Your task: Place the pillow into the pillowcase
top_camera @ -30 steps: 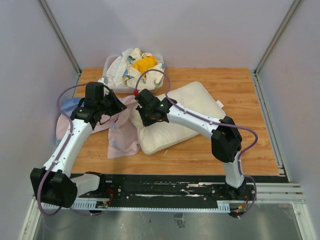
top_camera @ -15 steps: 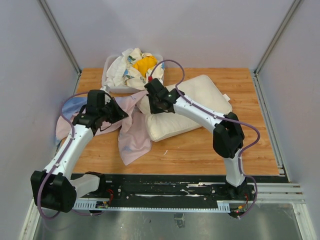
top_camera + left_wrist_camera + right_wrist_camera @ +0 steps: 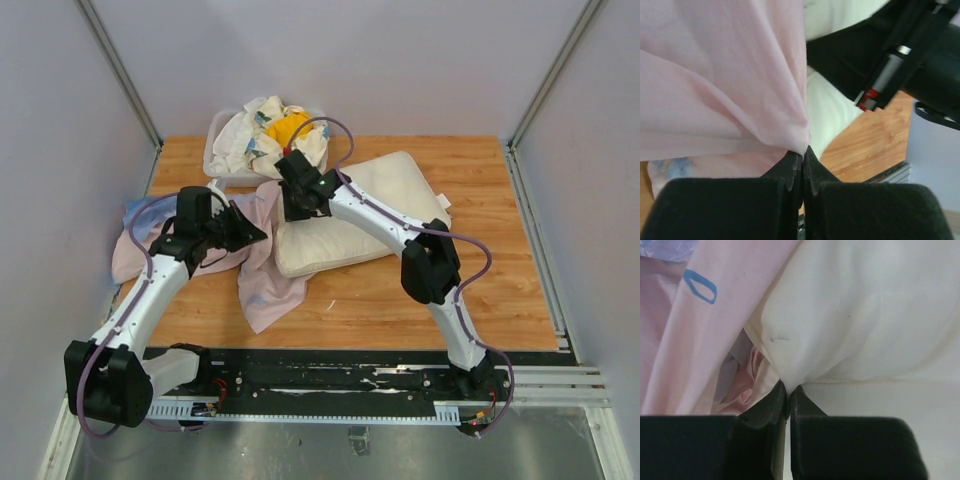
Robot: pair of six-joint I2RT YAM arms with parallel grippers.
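Observation:
The cream-white pillow point(image 3: 375, 200) lies on the wooden table, right of centre. My right gripper point(image 3: 292, 207) is shut on its left corner; the right wrist view shows the pillow point(image 3: 865, 315) cloth pinched between the tips of the right gripper point(image 3: 789, 389). The pillowcase point(image 3: 265, 285) spreads pink side up to the left, with a blue edge point(image 3: 140, 212) at the far left. My left gripper point(image 3: 256, 233) is shut on a pinch of it right beside the pillow's corner. In the left wrist view the pink pillowcase point(image 3: 725, 75) bunches into the left gripper point(image 3: 802, 152), and the pillow point(image 3: 827, 112) shows just behind.
A white bin point(image 3: 216, 150) at the back of the table holds floral cloths point(image 3: 245, 135) and a yellow cloth point(image 3: 290, 127), close behind my right gripper. Grey walls stand on three sides. Bare wood point(image 3: 480, 260) lies right of and in front of the pillow.
My right gripper has dragged the pillow's corner away from the near edge and then left, still beside the pillowcase. The left gripper has shifted right with its fold of pillowcase.

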